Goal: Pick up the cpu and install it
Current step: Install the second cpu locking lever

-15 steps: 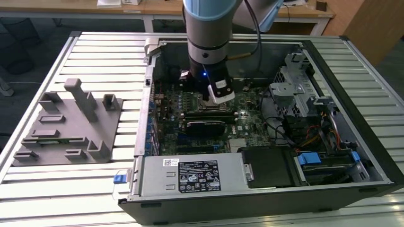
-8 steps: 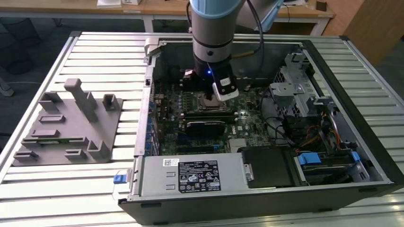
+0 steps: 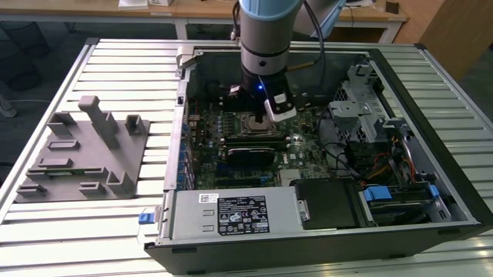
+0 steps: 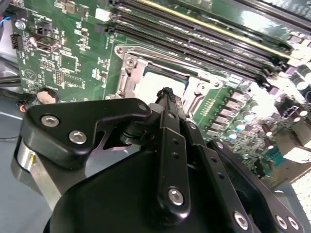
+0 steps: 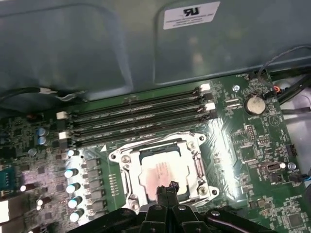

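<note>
The cpu point(image 5: 160, 170), a flat silvery-white square, lies inside the metal socket frame point(image 5: 124, 160) on the green motherboard. In the second wrist view the cpu point(image 4: 153, 82) sits within the same socket frame point(image 4: 127, 68). My gripper point(image 5: 168, 187) is just above the cpu's near edge, its two black fingers pressed together with nothing between them. The second wrist view has the gripper point(image 4: 167, 93) tip hovering over the chip. In the exterior view the gripper point(image 3: 260, 119) reaches down into the open computer case over the socket.
Memory slots point(image 5: 136, 116) run alongside the socket. A coin battery point(image 5: 254, 103) sits near the board's corner. A power supply point(image 3: 231, 213) and a drive cage point(image 3: 362, 109) crowd the case. A grey holder block point(image 3: 85, 153) with posts stands on the slatted table at the exterior view's left.
</note>
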`<state>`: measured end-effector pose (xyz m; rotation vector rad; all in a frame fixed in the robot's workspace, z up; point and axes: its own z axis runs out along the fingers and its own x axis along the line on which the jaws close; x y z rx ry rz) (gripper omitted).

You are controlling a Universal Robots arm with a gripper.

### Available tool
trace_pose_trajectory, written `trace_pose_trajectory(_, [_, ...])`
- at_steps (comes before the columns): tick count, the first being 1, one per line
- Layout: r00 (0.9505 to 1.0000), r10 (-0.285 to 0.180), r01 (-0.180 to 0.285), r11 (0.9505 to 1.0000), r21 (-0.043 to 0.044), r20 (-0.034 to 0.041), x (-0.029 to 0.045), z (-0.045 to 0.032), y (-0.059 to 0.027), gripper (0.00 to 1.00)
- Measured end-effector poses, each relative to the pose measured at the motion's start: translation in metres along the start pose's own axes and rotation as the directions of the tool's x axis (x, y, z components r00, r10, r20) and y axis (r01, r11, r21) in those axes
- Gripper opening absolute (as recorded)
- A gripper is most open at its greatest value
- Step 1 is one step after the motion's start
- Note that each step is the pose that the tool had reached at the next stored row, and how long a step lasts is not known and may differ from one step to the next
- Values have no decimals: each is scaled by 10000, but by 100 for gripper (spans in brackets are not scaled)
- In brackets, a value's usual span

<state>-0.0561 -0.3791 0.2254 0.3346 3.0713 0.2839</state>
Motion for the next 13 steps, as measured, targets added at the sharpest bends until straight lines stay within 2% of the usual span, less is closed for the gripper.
trace_pose_trajectory(5, [10000,0,0,10000,37,-3,-60,18,64,11])
trace_pose_trajectory(13, [10000,0,0,10000,58,-2,-63,21,76,11])
